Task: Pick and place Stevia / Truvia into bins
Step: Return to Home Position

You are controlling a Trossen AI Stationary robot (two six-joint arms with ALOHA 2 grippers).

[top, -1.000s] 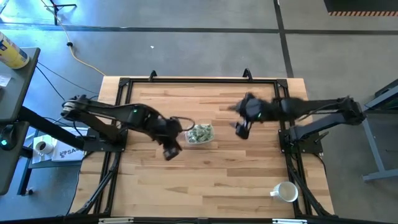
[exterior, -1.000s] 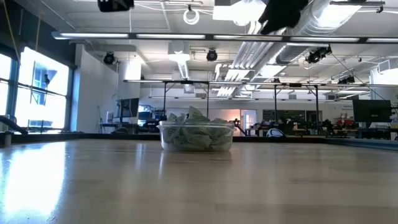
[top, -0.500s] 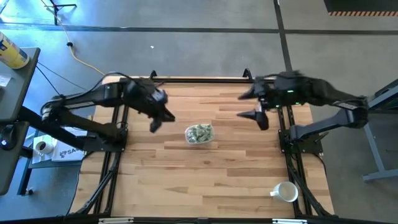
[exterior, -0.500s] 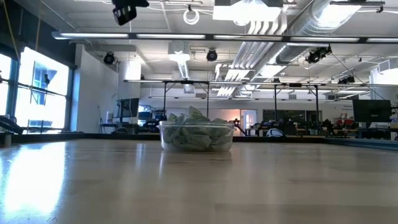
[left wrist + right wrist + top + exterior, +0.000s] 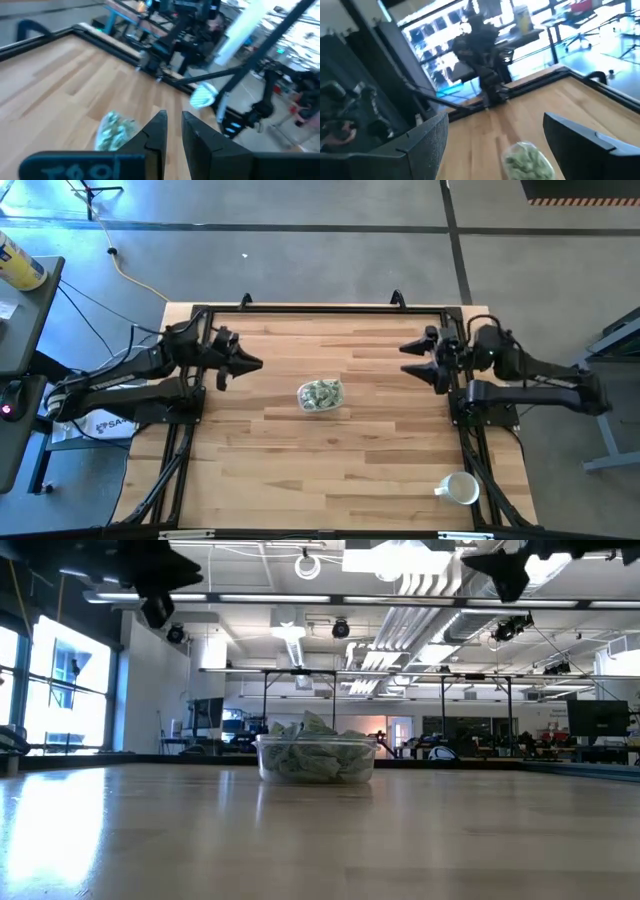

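The clear shallow container (image 5: 320, 395) stands on the wooden table near its middle, heaped with green and white packets (image 5: 312, 752) that rise above its rim. It also shows in the left wrist view (image 5: 115, 131) and the right wrist view (image 5: 527, 161). No packets show loose on the table. My left gripper (image 5: 248, 364) is shut and empty, to the left of the container and pointing toward it. My right gripper (image 5: 413, 359) is open and empty, to the right of the container and pointing toward it.
A white mug (image 5: 460, 488) stands near the table's front right corner and also shows in the left wrist view (image 5: 202, 95). A black frame (image 5: 320, 308) runs along the table's edges. Bare wood lies all around the container.
Both arms have drawn away from the container. My left gripper has gone toward the table's left and far edges, and my right gripper toward the right edge. The container and its packets have stayed where they were.
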